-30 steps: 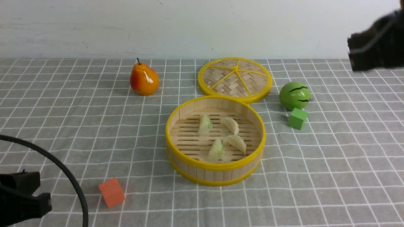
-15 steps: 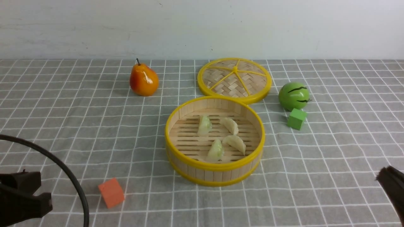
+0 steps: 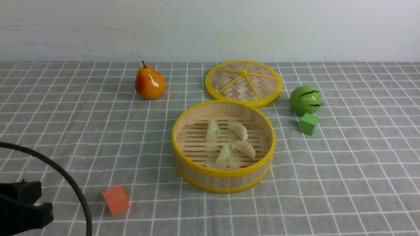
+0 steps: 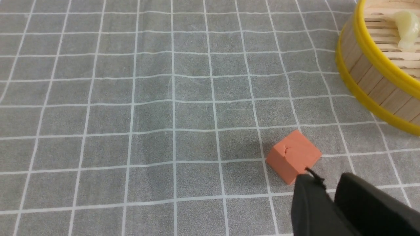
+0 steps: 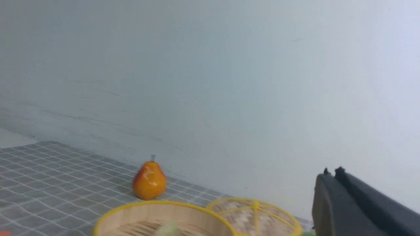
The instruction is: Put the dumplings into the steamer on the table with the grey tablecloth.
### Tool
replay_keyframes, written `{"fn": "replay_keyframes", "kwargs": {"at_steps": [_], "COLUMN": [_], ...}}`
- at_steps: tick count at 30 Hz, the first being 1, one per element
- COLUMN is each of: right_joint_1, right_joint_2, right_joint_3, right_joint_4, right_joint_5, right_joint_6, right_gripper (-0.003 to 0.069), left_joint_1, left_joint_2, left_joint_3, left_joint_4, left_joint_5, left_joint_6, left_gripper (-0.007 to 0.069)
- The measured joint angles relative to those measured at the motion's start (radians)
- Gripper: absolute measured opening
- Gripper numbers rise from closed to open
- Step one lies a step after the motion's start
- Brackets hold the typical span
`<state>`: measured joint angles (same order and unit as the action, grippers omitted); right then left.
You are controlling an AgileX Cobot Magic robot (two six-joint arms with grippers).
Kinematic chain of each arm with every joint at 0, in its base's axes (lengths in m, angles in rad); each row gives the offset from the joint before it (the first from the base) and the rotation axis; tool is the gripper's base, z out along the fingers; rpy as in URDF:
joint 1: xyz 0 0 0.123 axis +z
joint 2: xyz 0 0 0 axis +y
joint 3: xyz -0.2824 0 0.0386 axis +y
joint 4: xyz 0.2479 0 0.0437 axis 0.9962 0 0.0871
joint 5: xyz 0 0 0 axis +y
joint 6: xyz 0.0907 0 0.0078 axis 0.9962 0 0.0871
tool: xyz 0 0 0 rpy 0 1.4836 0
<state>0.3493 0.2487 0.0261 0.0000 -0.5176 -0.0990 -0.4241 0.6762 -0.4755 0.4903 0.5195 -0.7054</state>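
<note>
The steamer [image 3: 223, 178] stands mid-table on the grey tablecloth [image 3: 98, 131]. Several dumplings lie on its slatted floor: two pale green ones [image 3: 213, 130] [image 3: 225, 155] and two cream-white ones [image 3: 240, 130] [image 3: 245, 149]. My left gripper [image 3: 39, 200] hovers well above the near left corner, far from the steamer. In the left wrist view its fingertips [image 4: 325, 178] stand slightly apart with nothing between them, just short of the orange cube [image 4: 293, 160]. My right gripper [image 5: 331, 172] is out of the front view. Its wrist view shows it shut and empty, raised beyond the steamer's rim [image 5: 157, 205].
A pear [image 3: 149, 83] stands at the back left. The woven lid [image 3: 244, 82] lies flat behind the steamer. A green melon ball [image 3: 305, 99] and a green cube [image 3: 308, 123] sit to the right. A black cable [image 3: 65, 177] arcs over the near left corner.
The right arm was high at the right edge, dropped to the lower right corner, and has now left the front view. The left gripper has barely moved.
</note>
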Motion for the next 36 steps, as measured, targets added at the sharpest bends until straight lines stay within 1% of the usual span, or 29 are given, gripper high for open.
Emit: {"fn": "replay_keyframes", "kwargs": {"at_steps": [2, 3, 4, 5, 6, 10, 13, 18, 23, 36], "right_joint_1": [-0.063, -0.063, -0.113, -0.147, -0.190, -0.306, -0.352, -0.356, -0.328, -0.328], "right_joint_2": [-0.086, -0.086, -0.158, -0.203, -0.237, -0.258, -0.258, -0.259, -0.259, -0.259], "right_joint_3": [0.000, 0.000, 0.000, 0.000, 0.000, 0.001, 0.001, -0.007, -0.008, -0.008], "right_joint_4": [0.084, 0.084, 0.121, 0.130, 0.141, 0.150, 0.153, 0.149, 0.147, 0.146], "right_joint_5": [0.119, 0.132, 0.245, 0.311, 0.429, 0.693, 0.848, 0.893, 0.897, 0.897], "right_joint_6": [-0.044, -0.047, -0.074, -0.086, -0.101, -0.099, -0.053, 0.008, 0.012, 0.012], "right_gripper": [-0.0005, -0.0005, -0.0005, -0.0005, -0.0005, -0.0004, -0.0004, -0.0004, -0.0003, 0.0003], "left_joint_1": [0.000, 0.000, 0.000, 0.000, 0.000, 0.000, 0.000, 0.000, 0.000, 0.000], "left_joint_2": [0.000, 0.000, 0.000, 0.000, 0.000, 0.001, 0.002, 0.003, 0.003, 0.003], "left_joint_3": [0.000, 0.000, 0.000, 0.000, 0.001, 0.002, 0.002, 0.002, 0.003, 0.003], "left_joint_4": [0.000, 0.000, 0.000, 0.000, 0.000, 0.000, 0.001, 0.001, 0.001, 0.001], "left_joint_5": [0.000, 0.000, 0.000, 0.000, -0.001, 0.000, 0.000, -0.001, -0.001, -0.001], "left_joint_6": [0.000, 0.000, 0.000, 0.000, 0.000, 0.000, 0.000, 0.000, 0.000, 0.000], "left_gripper": [0.0112, 0.0112, 0.0112, 0.0112, 0.0112, 0.0112, 0.0112, 0.0120, 0.0124, 0.0139]}}
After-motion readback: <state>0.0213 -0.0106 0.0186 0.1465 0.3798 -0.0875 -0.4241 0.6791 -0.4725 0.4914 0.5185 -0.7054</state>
